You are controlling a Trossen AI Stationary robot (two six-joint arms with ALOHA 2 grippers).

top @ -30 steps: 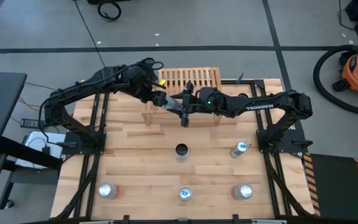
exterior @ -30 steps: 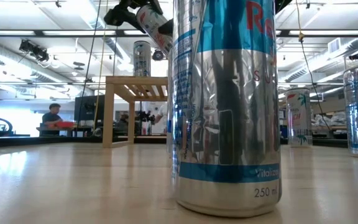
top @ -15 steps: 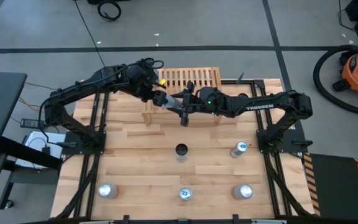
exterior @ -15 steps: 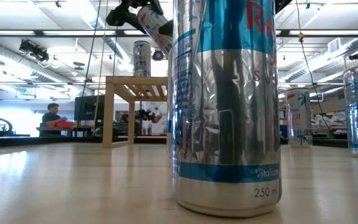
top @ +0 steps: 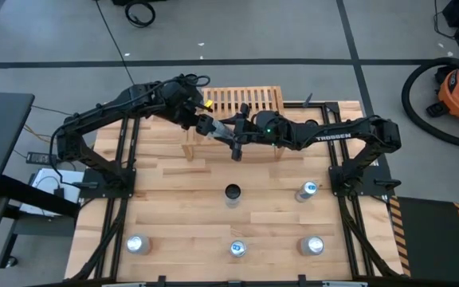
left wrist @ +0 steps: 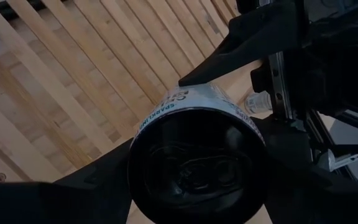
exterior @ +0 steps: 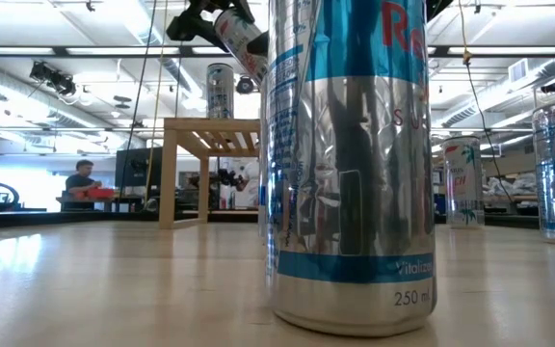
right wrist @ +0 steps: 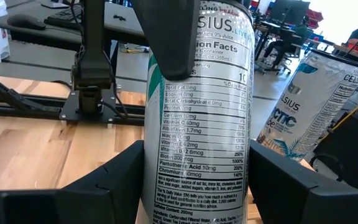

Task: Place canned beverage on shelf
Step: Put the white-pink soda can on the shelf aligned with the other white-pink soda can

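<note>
A white slim can (right wrist: 197,124) is held in the air over the near left part of the slatted wooden shelf (top: 253,100) at the table's far middle. My left gripper (top: 205,125) and my right gripper (top: 235,134) are both shut on it. In the low view the can (exterior: 241,34) is tilted, above and clear of the shelf (exterior: 210,130). A second can (exterior: 220,92) stands upright on the shelf's left end and also shows in the right wrist view (right wrist: 316,106). My left gripper pinches the can near its top end (left wrist: 166,115) between its two fingers, which lie across it and come from the table's left. The can is tilted and lifted clear of the shelf. One left finger (right wrist: 166,37) shows on the can's upper part. My right gripper pinches the can's lower body (right wrist: 197,186) between its two fingers (right wrist: 123,180), one on either side of the nutrition label. It comes from the table's right, fingers across the can. One right finger (left wrist: 229,46) lies on the can's side beyond my left fingers.
Several cans stand on the table nearer the front: two at mid-table (top: 232,193) (top: 305,190) and three along the near edge (top: 137,244) (top: 237,249) (top: 314,245). The middle one (exterior: 355,164) fills the low view.
</note>
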